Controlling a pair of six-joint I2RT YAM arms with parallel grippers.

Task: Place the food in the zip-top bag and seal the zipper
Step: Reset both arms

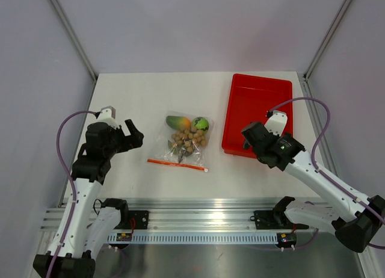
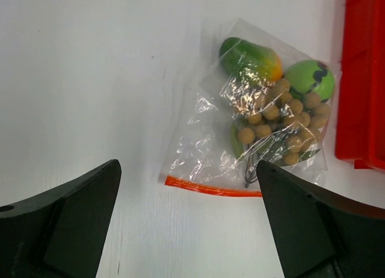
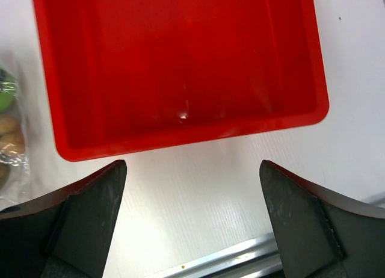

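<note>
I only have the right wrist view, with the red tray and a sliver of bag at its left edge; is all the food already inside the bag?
Observer: Yes, the mango toy, the round green fruit and the bunch of tan balls all lie inside the clear zip-top bag.
Operator: Thank you. Where is the zipper?
Observer: The orange-red zipper strip runs along the bag's near edge in the top view; I cannot tell whether it is sealed.
Operator: And the left gripper?
Observer: The left gripper is open and empty, off to the bag's left, not touching it.
</note>
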